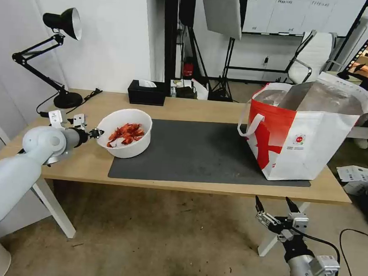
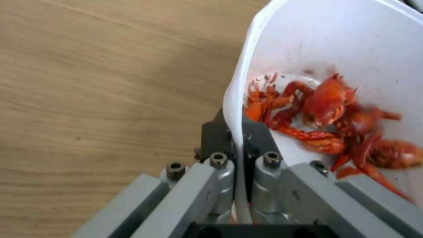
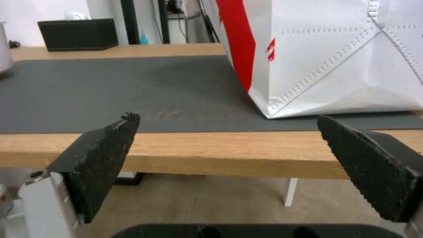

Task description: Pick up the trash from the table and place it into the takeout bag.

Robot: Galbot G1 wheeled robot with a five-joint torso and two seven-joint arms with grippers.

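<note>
The trash in view is a white bowl [image 1: 125,132] of red shells [image 1: 126,134] at the left edge of the dark grey mat [image 1: 200,151] on the table [image 1: 219,109]. My left gripper [image 1: 96,132] is shut on the bowl's left rim. In the left wrist view the thin rim [image 2: 236,109] runs between the two fingers of that gripper [image 2: 238,138], with the shells [image 2: 335,125] just inside. The takeout bag [image 1: 306,134] stands open at the mat's right end. My right gripper [image 1: 274,203] hangs open below the table's front edge, near the bag [image 3: 335,56].
A black tissue box [image 1: 147,92] sits at the table's back edge and a black desk lamp [image 1: 62,41] at the back left corner. Bare mat [image 3: 110,89] stretches between bowl and bag. Stands, an office chair and loose papers lie beyond the table.
</note>
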